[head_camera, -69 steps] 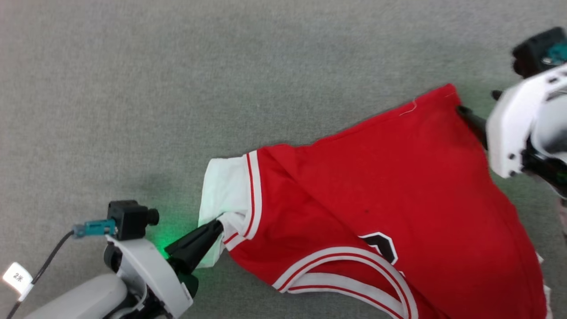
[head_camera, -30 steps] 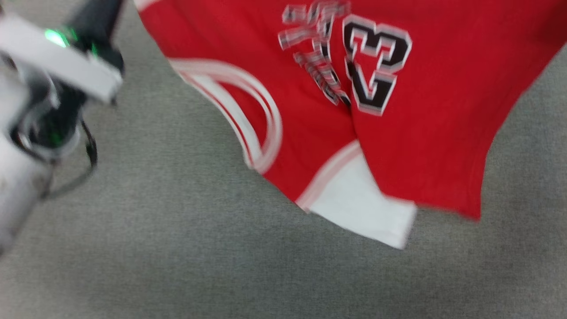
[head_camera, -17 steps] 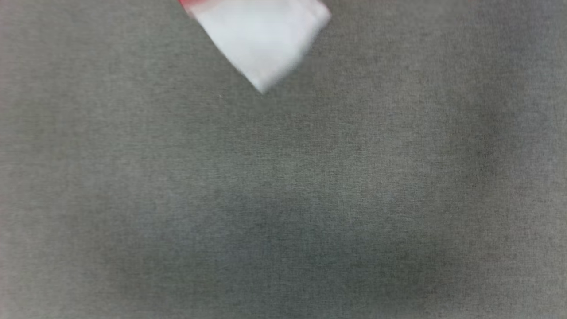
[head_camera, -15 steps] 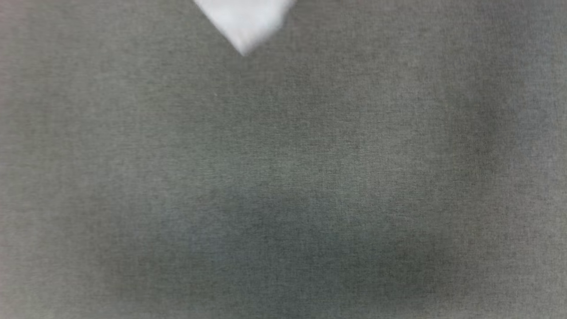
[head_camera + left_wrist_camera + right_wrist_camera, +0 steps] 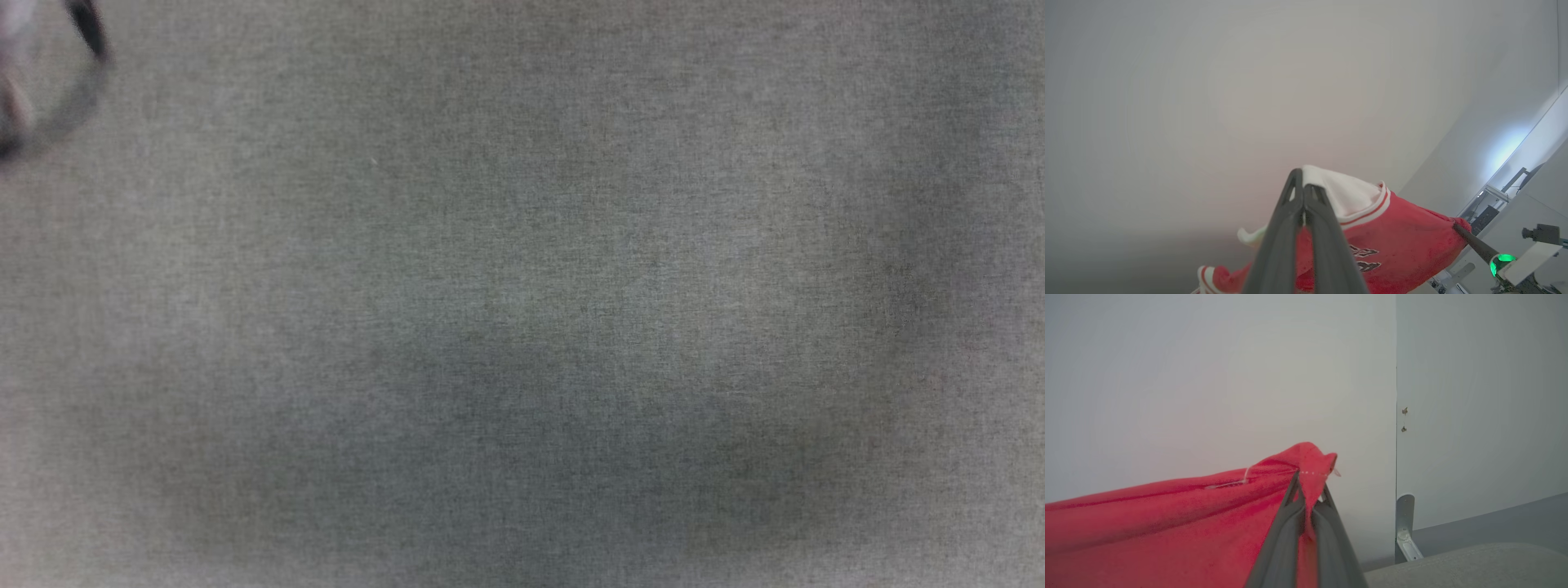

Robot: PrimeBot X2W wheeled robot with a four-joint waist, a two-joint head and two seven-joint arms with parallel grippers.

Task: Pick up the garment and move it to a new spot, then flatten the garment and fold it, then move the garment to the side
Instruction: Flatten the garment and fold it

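Observation:
The garment (image 5: 1400, 241), a red jersey with white-and-red trim and black lettering, hangs in the air, stretched between both grippers. My left gripper (image 5: 1303, 184) is shut on its white shoulder part, in front of a pale wall. My right gripper (image 5: 1309, 490) is shut on a red hem corner; the cloth (image 5: 1167, 526) sags away to the left. In the left wrist view the right gripper (image 5: 1457, 227) shows at the far end of the jersey with a green light on its wrist. The grey cloth surface (image 5: 522, 327) below shows a soft shadow.
A blurred dark cable loop (image 5: 88, 41) hangs at the head view's top left. A pale wall with a vertical panel seam (image 5: 1396, 416) and a metal bracket (image 5: 1404, 531) stands behind the surface's edge (image 5: 1474, 563). Some equipment (image 5: 1490, 196) stands off to the right.
The garment lay on the surface earlier and is now held up. Its white strap has slid out of the top of the head view; a cable loop has come in at top left.

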